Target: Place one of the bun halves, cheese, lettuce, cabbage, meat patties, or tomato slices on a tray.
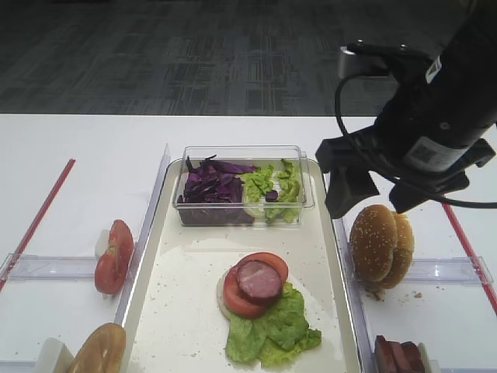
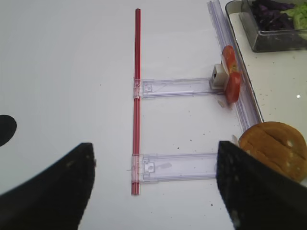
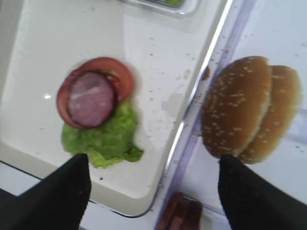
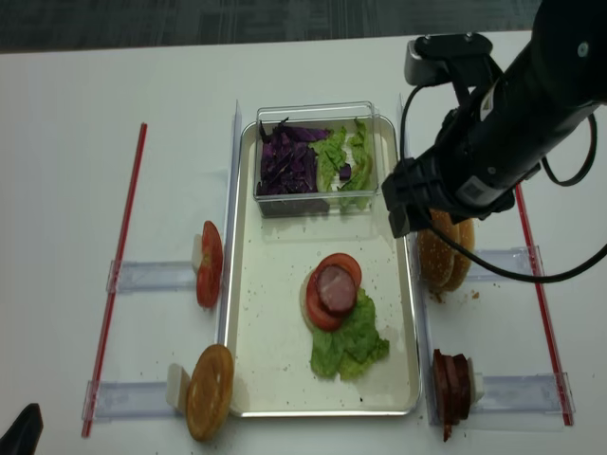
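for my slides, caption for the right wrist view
Open right end effector hovers over the tray edge beside the bun halves.

The right arm is showing a matte black, bulky casing — white label stickers with small dark print on its side, and a grey camera block on top. Thin black cables are looping from it. The gripper fingers are looking like blunt black wedges.

A white table is filling most of the view. Behind it, beyond the gripper's far side, a dark grey carpet floor is showing.
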You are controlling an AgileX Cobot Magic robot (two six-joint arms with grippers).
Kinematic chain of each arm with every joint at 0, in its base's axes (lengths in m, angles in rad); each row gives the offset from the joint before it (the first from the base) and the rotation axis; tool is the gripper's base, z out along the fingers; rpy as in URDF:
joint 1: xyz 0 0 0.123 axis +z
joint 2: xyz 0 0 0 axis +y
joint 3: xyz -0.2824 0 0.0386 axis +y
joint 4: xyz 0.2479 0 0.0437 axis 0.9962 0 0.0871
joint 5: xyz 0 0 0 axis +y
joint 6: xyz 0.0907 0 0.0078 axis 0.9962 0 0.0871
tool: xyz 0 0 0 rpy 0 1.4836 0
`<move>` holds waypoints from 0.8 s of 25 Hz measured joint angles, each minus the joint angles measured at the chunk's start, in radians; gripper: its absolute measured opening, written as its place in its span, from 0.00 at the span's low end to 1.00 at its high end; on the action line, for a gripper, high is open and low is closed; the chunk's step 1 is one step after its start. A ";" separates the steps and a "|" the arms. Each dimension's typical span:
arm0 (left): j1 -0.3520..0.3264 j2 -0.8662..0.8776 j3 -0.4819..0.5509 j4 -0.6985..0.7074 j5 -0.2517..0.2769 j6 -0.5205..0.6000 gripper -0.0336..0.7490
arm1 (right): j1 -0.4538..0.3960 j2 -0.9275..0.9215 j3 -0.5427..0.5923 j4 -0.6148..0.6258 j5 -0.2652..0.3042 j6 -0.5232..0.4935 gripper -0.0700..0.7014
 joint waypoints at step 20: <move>0.000 0.000 0.000 0.000 0.000 0.000 0.67 | -0.324 0.000 0.000 -0.249 0.121 0.081 0.83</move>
